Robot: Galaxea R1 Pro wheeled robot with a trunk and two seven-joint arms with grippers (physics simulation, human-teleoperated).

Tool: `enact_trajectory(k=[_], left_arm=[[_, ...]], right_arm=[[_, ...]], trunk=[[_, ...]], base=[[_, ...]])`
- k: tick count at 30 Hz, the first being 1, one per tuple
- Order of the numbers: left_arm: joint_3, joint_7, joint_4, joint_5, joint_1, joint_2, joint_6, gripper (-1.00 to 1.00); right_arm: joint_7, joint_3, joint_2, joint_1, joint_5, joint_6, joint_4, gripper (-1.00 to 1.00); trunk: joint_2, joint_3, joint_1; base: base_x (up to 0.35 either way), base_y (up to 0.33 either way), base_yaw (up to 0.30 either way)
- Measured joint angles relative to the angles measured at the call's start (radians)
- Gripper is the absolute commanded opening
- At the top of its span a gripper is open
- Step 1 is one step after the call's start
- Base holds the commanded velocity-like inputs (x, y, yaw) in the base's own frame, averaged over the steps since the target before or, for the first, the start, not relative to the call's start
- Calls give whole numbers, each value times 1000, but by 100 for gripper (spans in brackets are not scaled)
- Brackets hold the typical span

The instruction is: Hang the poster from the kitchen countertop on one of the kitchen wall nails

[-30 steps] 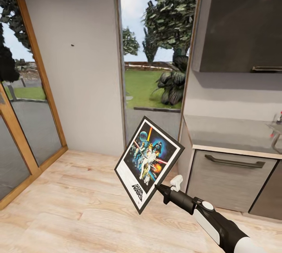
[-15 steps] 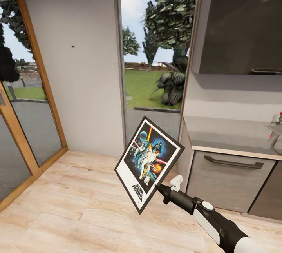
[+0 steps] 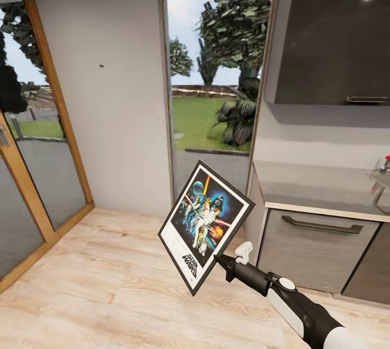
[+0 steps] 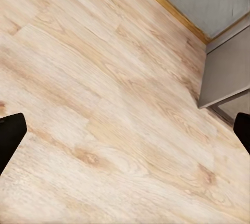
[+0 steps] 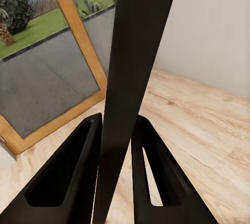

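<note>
The poster (image 3: 206, 225), black-framed with a white border and blue Star Wars artwork, hangs tilted in the air above the wooden floor. My right gripper (image 3: 219, 258) is shut on its lower right edge. In the right wrist view the poster's dark edge (image 5: 133, 67) runs between the two black fingers (image 5: 73, 174). A small dark wall nail (image 3: 101, 65) sits high on the grey wall, up and left of the poster. The kitchen countertop (image 3: 319, 186) lies at the right. The left gripper's (image 4: 125, 130) black fingertips (image 4: 9, 136) stand wide apart over bare floor, holding nothing.
A tall window (image 3: 216, 67) onto a garden is straight ahead. Glass doors with wooden frames (image 3: 32, 138) line the left side. A dark upper cabinet (image 3: 336, 30) hangs above the worktop, with a drawer front (image 3: 319, 246) below and a red-topped item at the far right.
The whole view has shifted very slightly. The poster and right arm keep the same pose.
</note>
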Motion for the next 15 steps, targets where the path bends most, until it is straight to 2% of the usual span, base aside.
enact_trajectory(k=[15], left_arm=[[0,0,0,0,0,0,0,100]], right_arm=[[-1,0,0,0,1,0,1,-100]], trunk=[[105,47,-58]], base=[[0,0,0]])
